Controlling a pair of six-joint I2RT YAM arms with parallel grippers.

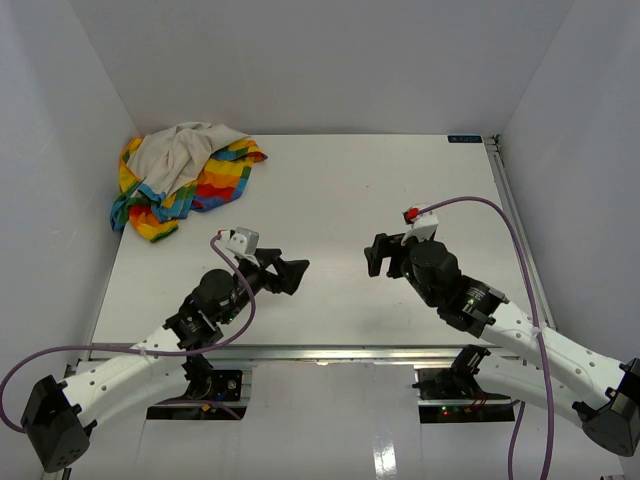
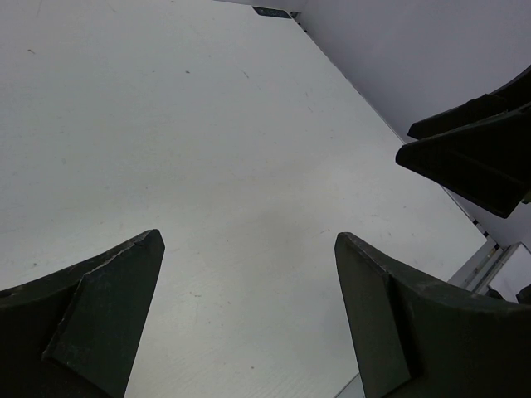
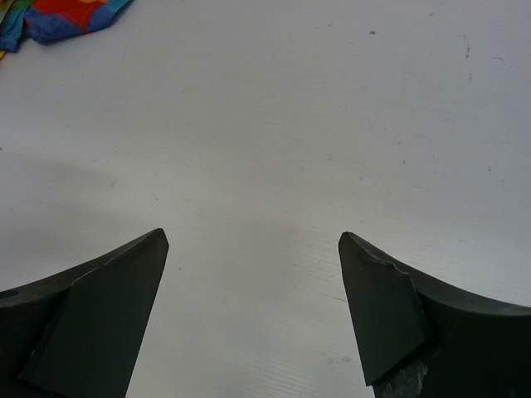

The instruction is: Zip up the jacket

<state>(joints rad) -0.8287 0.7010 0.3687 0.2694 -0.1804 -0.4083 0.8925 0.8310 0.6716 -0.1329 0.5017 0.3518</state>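
The jacket (image 1: 185, 178) lies crumpled at the table's far left corner, rainbow blocks outside, cream lining showing on top. A corner of it shows at the top left of the right wrist view (image 3: 62, 16). My left gripper (image 1: 295, 272) is open and empty over the table's near middle, pointing right. My right gripper (image 1: 373, 256) is open and empty, facing the left one across a gap. In the left wrist view my left gripper (image 2: 249, 240) frames bare table, and the right gripper's fingers (image 2: 473, 153) show at the right. In the right wrist view my right gripper (image 3: 253, 236) frames bare table.
The white table (image 1: 330, 190) is enclosed by white walls at the back and both sides. A metal rail (image 1: 515, 220) runs along its right edge. Purple cables loop from both arms.
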